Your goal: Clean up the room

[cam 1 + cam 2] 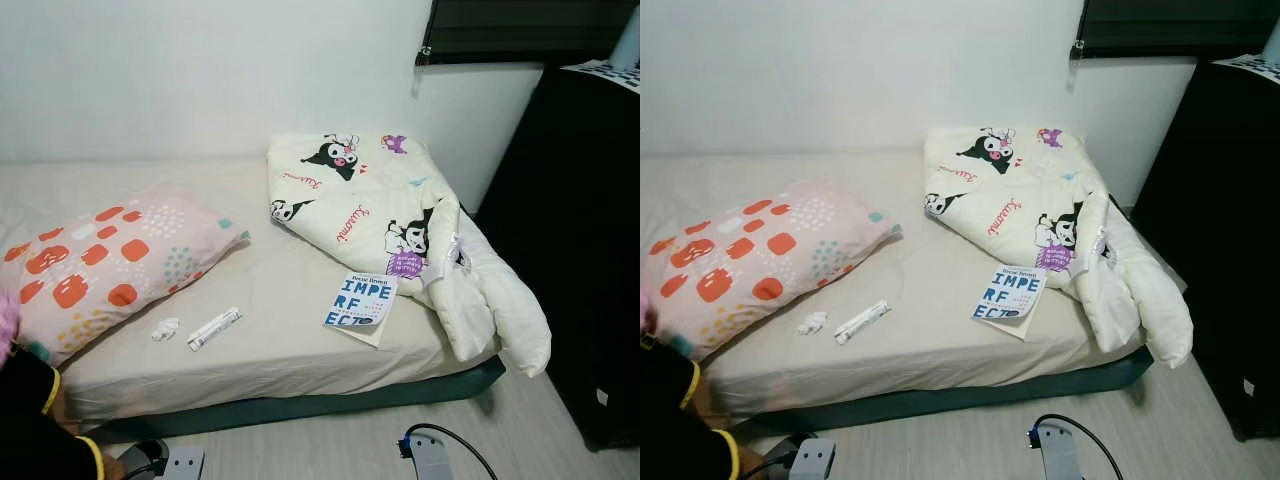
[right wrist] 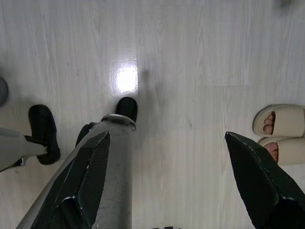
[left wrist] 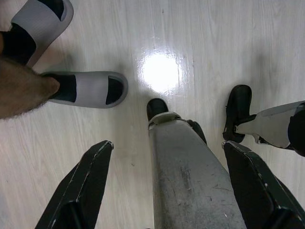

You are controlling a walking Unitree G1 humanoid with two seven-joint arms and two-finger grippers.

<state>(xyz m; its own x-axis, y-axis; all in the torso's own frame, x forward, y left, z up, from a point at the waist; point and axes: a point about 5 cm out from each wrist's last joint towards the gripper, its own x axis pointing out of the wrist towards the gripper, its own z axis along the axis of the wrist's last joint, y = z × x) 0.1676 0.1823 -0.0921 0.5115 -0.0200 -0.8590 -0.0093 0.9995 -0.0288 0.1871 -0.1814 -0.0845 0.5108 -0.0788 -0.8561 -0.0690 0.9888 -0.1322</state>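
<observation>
On the bed [image 1: 290, 340] lie a book [image 1: 361, 300], a tube [image 1: 214, 328], perhaps crumpled tissue [image 1: 165, 328]; left pincer [image 3: 167, 186] and right pincer [image 2: 171, 181] hang splayed.

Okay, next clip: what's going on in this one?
The robot faces a bed it has not yet begun tidying. On it lie a patterned pillow, a folded cartoon-print duvet, a book, a white tube and a crumpled tissue. Both arms hang idle, left gripper and right gripper open above the floor, with people's slippered feet nearby.
</observation>
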